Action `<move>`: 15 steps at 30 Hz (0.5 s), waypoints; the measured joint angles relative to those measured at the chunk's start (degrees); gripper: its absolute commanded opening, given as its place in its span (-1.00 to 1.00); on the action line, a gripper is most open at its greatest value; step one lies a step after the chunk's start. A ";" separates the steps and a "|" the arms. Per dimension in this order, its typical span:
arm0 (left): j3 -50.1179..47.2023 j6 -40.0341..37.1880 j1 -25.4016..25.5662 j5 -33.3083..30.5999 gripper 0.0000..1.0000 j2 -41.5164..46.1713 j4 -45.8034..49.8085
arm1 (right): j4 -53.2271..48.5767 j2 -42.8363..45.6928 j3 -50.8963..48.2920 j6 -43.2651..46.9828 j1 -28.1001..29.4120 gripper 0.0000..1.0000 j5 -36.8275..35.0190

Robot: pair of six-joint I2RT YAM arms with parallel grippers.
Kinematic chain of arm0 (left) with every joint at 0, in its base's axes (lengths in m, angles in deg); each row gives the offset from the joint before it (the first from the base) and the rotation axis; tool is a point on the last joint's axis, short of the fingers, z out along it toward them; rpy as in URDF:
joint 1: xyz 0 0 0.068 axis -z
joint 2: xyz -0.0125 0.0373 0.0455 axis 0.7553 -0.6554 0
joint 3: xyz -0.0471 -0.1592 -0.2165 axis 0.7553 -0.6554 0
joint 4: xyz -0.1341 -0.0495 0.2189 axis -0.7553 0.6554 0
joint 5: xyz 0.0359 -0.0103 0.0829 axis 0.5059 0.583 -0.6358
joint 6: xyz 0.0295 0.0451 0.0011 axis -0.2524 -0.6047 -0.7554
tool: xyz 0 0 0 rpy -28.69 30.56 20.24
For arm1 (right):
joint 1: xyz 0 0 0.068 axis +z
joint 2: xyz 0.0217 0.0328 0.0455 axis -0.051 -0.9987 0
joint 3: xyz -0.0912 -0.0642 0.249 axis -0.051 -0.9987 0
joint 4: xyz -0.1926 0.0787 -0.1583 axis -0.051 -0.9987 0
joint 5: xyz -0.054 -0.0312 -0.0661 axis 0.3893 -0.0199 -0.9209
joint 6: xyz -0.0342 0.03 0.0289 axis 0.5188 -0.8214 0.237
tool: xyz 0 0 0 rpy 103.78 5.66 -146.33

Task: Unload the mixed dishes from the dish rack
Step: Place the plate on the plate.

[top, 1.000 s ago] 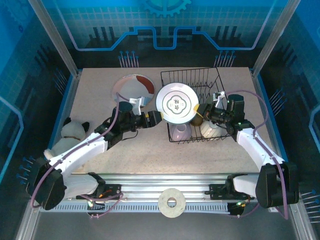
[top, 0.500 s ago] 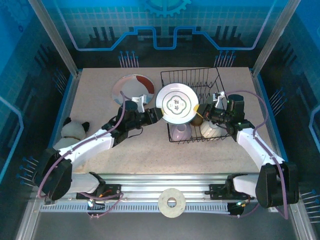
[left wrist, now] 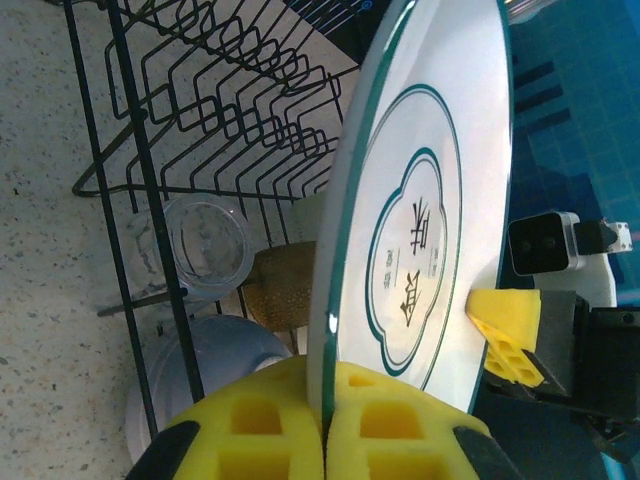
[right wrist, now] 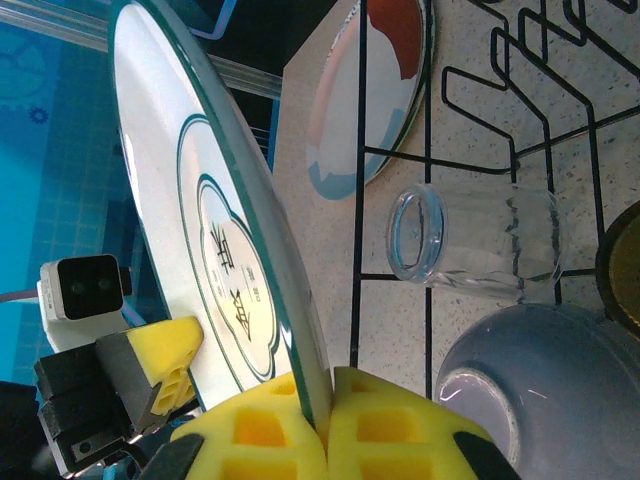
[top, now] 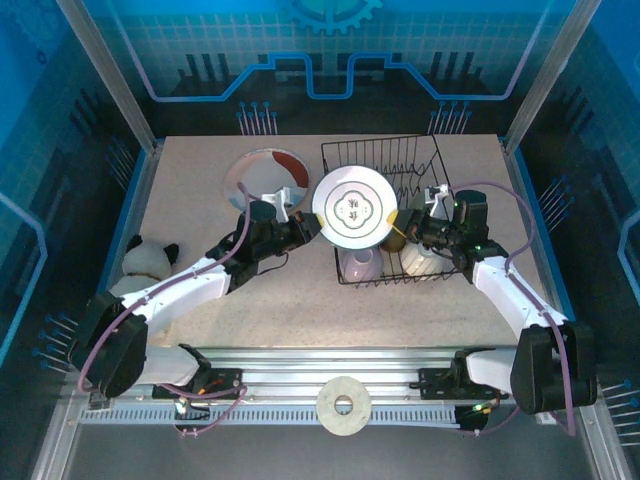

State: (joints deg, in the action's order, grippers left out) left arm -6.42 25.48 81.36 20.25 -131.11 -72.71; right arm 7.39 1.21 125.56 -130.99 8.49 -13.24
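A white plate with green lines is held nearly flat over the left part of the black wire dish rack. My left gripper is shut on its left rim, and my right gripper is shut on its right rim. In the left wrist view the yellow pads pinch the plate's edge. The right wrist view shows the same grip on the plate. Inside the rack lie a clear glass, a lavender bowl, a brown cup and a pale bowl.
A red-and-white plate lies flat on the table left of the rack. A black-and-white plush toy sits at the left table edge. A roll of tape rests on the front rail between the arm bases.
My left gripper moved to the plate's left rim and closed on it. The right gripper stayed shut on the right rim, and the plate hardly moved.
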 measured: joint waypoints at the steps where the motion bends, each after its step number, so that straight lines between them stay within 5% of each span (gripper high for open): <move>1: -0.07 0.24 0.02 -0.02 -1.00 0.00 -0.20 | 0.02 0.00 0.00 0.04 0.00 -1.00 0.00; 3: -0.31 0.59 0.02 -0.07 -1.00 0.00 -0.52 | 0.02 0.00 0.00 0.17 0.00 -1.00 0.00; 13: -2.91 2.10 0.11 -1.31 -1.00 0.00 -1.51 | 1.92 -1.03 0.00 0.17 0.00 0.99 1.68; 15: -2.95 2.51 0.09 -1.31 -1.00 0.00 -1.57 | 1.90 -0.94 0.00 0.79 0.04 1.00 1.46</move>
State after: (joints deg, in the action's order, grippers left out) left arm -9.37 28.00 81.45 18.94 -131.11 -74.28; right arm 9.30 0.27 125.56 -130.21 8.53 -11.77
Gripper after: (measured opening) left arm 0.059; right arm 0.920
